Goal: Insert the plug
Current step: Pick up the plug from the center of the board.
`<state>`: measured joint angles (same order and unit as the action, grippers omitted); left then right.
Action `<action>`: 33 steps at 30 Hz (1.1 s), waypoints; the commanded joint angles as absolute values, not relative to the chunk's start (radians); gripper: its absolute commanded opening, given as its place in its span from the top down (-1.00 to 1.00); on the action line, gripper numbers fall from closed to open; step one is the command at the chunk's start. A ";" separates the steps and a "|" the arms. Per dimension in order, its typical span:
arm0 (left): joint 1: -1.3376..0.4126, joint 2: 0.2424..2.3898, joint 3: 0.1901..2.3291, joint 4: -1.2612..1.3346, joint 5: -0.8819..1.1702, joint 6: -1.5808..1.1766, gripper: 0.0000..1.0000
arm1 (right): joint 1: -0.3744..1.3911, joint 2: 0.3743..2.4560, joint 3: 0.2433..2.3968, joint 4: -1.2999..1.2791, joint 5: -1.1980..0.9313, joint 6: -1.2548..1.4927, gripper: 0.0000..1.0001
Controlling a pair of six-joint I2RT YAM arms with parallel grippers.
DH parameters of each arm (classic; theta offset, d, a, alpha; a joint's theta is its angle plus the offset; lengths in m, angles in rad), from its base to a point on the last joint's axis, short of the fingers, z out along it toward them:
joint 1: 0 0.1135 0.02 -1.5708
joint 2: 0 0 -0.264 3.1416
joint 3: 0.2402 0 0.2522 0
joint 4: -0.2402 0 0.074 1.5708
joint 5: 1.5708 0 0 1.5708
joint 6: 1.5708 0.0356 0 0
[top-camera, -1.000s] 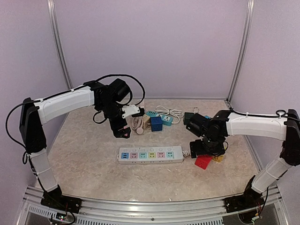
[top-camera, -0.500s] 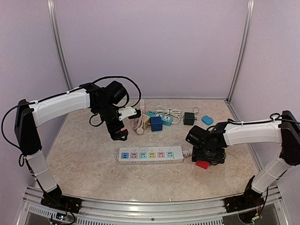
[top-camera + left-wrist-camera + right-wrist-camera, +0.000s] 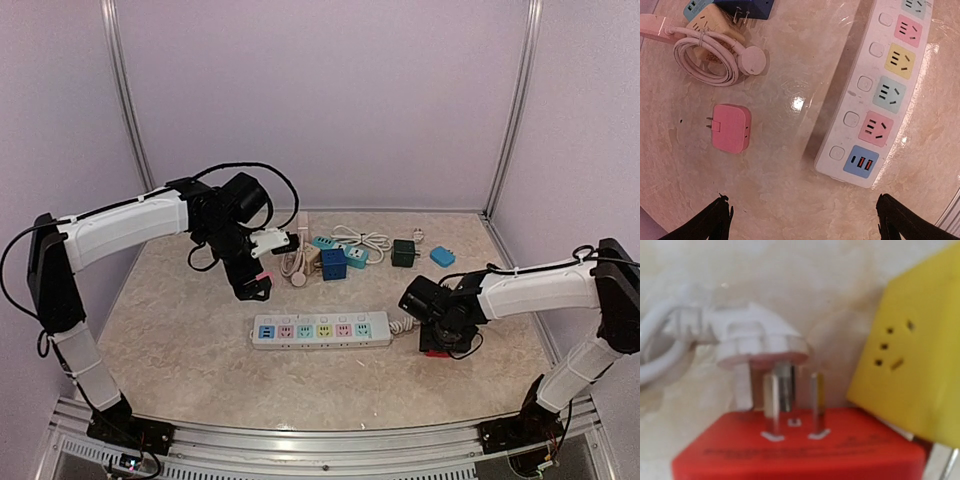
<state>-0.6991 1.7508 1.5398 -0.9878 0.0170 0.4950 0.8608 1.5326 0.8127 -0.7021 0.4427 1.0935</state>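
The white power strip (image 3: 320, 329) with coloured sockets lies flat mid-table; its near end shows in the left wrist view (image 3: 890, 95). A pink plug (image 3: 731, 128) lies on the table behind its left end. My left gripper (image 3: 255, 288) hovers over the table by the pink plug, open and empty (image 3: 805, 220). My right gripper (image 3: 440, 335) is down over a red plug (image 3: 434, 352) at the strip's right end. In the right wrist view the red plug (image 3: 800, 450) fills the bottom with its metal prongs up. My right fingers are hidden.
The strip's white cord plug (image 3: 755, 337) and a yellow cube adapter (image 3: 915, 375) lie right behind the red plug. At the back lie a beige cord coil (image 3: 293, 266), a blue cube (image 3: 333, 262), a white cord (image 3: 362, 240), a black adapter (image 3: 404, 252) and a light-blue plug (image 3: 442, 256).
My right gripper has dropped and moved nearer, down onto the red plug, now mostly covering it. My left gripper has shifted slightly left.
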 commanded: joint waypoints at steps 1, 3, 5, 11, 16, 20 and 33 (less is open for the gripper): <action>-0.689 1.695 1.538 -1.003 0.029 0.488 -0.97 | 0.859 1.500 0.854 -0.703 0.444 0.945 1.00; -0.676 1.681 1.562 -1.028 0.062 0.486 -0.98 | 0.878 1.451 0.881 -0.708 0.463 0.853 1.00; -0.656 1.669 1.610 -1.062 0.106 0.478 -0.98 | 0.904 1.372 0.902 -0.701 0.489 0.741 1.00; -0.622 1.587 1.718 -1.110 0.159 0.467 -0.97 | 0.987 1.075 0.839 -0.387 0.440 0.280 1.00; -0.625 1.572 1.864 -1.239 0.180 0.511 -0.98 | 0.988 0.973 0.803 -0.021 0.083 -0.093 1.00; -0.696 1.538 1.911 -1.338 0.102 0.627 -0.98 | 0.988 1.079 0.967 -0.063 -0.090 -0.217 1.00; -1.021 1.307 1.721 -1.026 0.069 0.799 -0.97 | 1.097 1.263 1.152 -0.013 -0.268 -0.391 1.00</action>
